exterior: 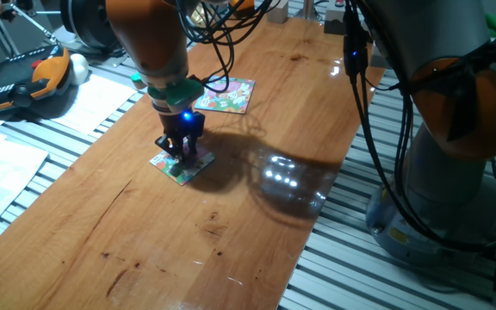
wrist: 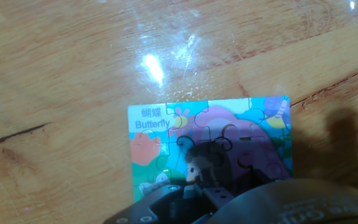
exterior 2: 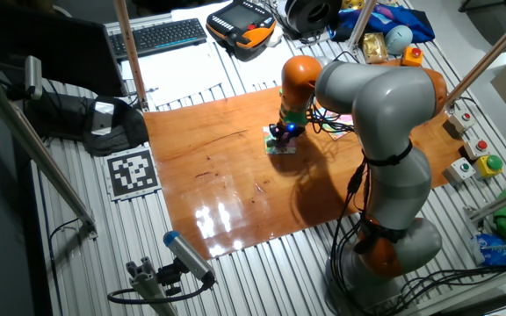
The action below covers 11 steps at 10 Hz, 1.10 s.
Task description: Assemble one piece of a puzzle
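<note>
The puzzle is a small square board with a purple, pink and yellow picture and the word "Butterfly". It lies flat on the wooden table and also shows in one fixed view and in the other fixed view. My gripper points straight down with its fingertips on or just above the middle of the board. In the hand view the dark fingertips cover the picture's centre. The piece is hidden under the fingers or cannot be told apart from the board. The gap between the jaws does not show.
A second square board, pink above and green-white below, lies further back on the table. The table edge runs on the right, with the arm's base beyond it. A teach pendant and papers lie to the left.
</note>
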### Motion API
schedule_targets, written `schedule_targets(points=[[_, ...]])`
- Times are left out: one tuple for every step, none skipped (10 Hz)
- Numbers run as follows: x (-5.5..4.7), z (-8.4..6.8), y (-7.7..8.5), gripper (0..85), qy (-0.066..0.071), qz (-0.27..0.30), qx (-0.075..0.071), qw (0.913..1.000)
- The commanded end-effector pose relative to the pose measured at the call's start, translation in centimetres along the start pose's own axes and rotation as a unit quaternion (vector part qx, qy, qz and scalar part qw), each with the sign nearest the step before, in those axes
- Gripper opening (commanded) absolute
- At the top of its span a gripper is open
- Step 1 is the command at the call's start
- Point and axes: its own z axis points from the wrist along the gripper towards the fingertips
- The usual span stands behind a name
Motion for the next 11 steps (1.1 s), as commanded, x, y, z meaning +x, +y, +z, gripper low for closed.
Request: schedule_targets(points=[[0.00, -0.01, 0.00, 51.0, -0.001, 0.000, 0.001, 1.0000], [0.01, -0.01, -0.01, 51.0, -0.001, 0.000, 0.001, 1.0000], [0.01, -0.01, -0.01, 51.0, 0.000, 0.000, 0.000, 1.0000], [0.01, 0.00, -0.01, 51.0, 0.000, -0.001, 0.000, 1.0000], [0.00, 0.01, -0.02, 51.0, 0.001, -0.002, -0.001, 1.0000], [0.00, -0.04, -0.03, 51.0, 0.001, -0.003, -0.002, 1.0000], [-0.01, -0.25, -0.09, 51.0, 0.000, -0.005, 0.000, 1.0000], [0.00, -0.40, -0.12, 51.0, 0.000, -0.007, 0.002, 1.0000], [-0.05, -0.56, -0.20, 51.0, 0.003, -0.012, 0.004, 0.9999], [-0.08, -0.70, -0.27, 51.0, 0.005, -0.018, 0.008, 0.9998], [-0.15, -0.76, -0.36, 34.0, 0.010, -0.025, 0.009, 0.9996]])
